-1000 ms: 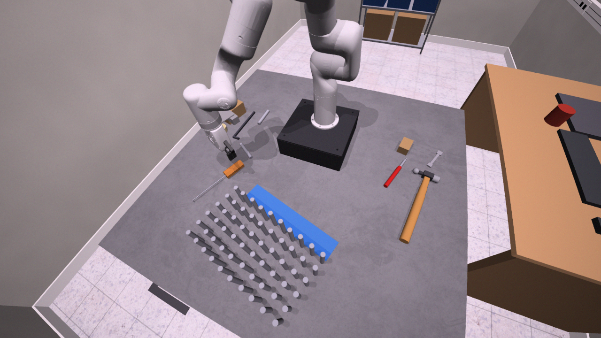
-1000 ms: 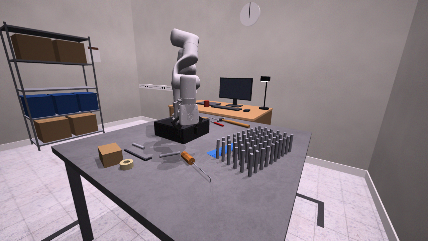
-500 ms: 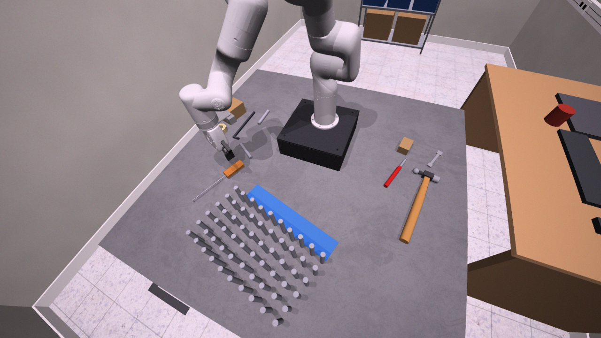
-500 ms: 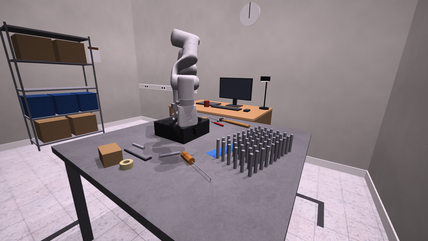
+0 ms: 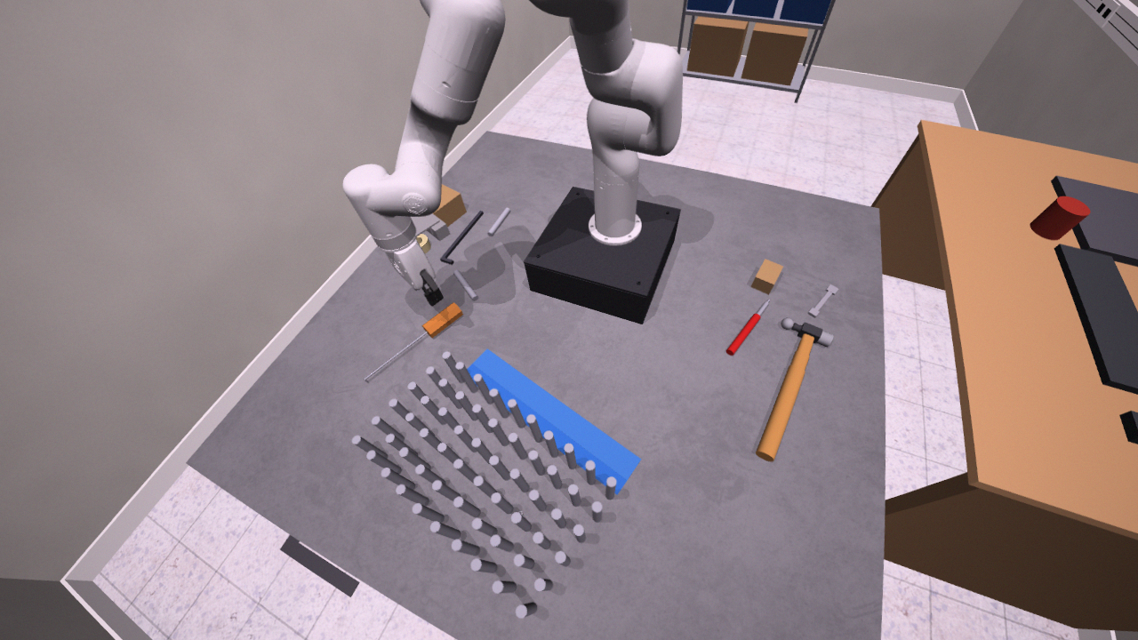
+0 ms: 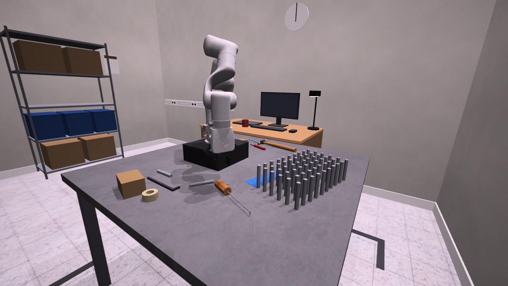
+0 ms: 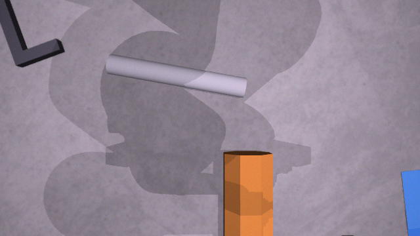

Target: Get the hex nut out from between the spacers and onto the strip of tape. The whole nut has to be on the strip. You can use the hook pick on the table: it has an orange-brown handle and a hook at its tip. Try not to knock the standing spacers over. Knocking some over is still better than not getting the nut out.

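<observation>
The hook pick lies on the table with its orange-brown handle [image 5: 442, 318] toward the arm and its thin shaft [image 5: 394, 357] pointing away. It also shows in the exterior view [image 6: 222, 186]. My gripper [image 5: 430, 292] hangs just above the table at the butt end of the handle, partly open and empty. In the wrist view the handle [image 7: 248, 193] is at the bottom centre and my fingers are out of frame. The grey spacers [image 5: 477, 461] stand upright in a dense grid beside the blue tape strip [image 5: 553, 413]. The hex nut is hidden among them.
A grey rod [image 5: 465, 286] lies just beyond the handle, close to my gripper, and an L-shaped dark key [image 5: 461, 236] lies behind it. A cardboard box [image 6: 130, 183] and tape roll [image 6: 149, 194] sit near the table edge. A hammer [image 5: 791, 389] and red screwdriver [image 5: 746, 330] lie far right.
</observation>
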You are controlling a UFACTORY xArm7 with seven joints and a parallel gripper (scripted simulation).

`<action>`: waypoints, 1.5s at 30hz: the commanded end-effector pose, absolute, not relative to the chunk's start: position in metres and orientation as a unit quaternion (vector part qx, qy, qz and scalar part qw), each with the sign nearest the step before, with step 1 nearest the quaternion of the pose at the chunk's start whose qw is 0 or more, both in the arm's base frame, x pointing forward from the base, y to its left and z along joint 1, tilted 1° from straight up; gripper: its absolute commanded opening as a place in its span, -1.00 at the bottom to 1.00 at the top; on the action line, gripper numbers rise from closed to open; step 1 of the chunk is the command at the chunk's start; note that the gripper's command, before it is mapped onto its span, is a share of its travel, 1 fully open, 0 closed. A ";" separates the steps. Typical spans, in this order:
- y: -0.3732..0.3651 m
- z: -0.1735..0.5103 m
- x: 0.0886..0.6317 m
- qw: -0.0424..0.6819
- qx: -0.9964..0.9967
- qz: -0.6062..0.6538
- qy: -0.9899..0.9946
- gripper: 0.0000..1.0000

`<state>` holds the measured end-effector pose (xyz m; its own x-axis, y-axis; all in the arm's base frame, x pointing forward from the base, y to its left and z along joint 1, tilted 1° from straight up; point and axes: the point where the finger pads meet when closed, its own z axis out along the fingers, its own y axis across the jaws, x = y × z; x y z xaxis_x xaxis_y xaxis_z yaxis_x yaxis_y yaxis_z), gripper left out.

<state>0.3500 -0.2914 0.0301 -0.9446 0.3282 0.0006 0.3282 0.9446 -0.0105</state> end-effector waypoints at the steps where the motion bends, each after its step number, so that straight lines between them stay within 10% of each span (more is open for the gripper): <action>1: -0.292 0.019 0.351 -0.001 -0.166 0.006 -0.986 0.29; 45: -0.292 -0.031 0.352 -0.001 -0.166 0.006 -0.986 0.29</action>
<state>0.3505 -0.2915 -0.0288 -0.9447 0.3280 0.0001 0.3279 0.9446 -0.0101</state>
